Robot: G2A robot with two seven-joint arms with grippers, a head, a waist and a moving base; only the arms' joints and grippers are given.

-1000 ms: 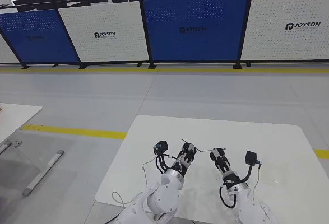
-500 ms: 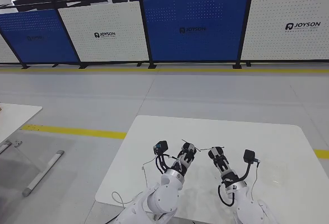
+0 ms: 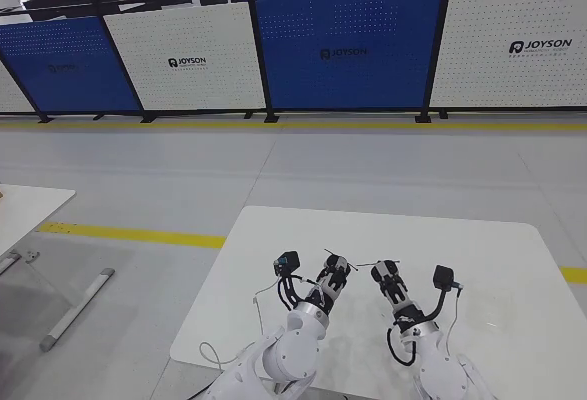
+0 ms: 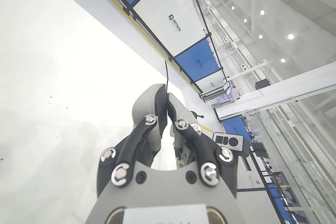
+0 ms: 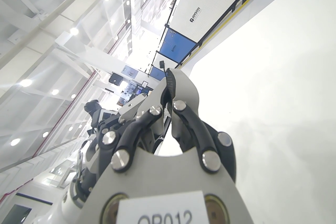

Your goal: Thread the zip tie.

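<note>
Each gripper holds its own thin black zip tie above the white table. My left gripper is shut on the strap, and the pointed tail sticks out past its fingertips. My right gripper is shut on the other tie, with the small square head poking out just beyond its tips. In the top view the left gripper and the right gripper stand close together near the table's front, tips angled towards each other, with a short stretch of each tie between them.
The table's far and right parts are bare. A second white table stands off to the left across the floor. Blue and white partition panels line the back beyond a yellow floor line.
My right gripper has shifted slightly left, towards the left gripper. The left arm has stayed where it was.
</note>
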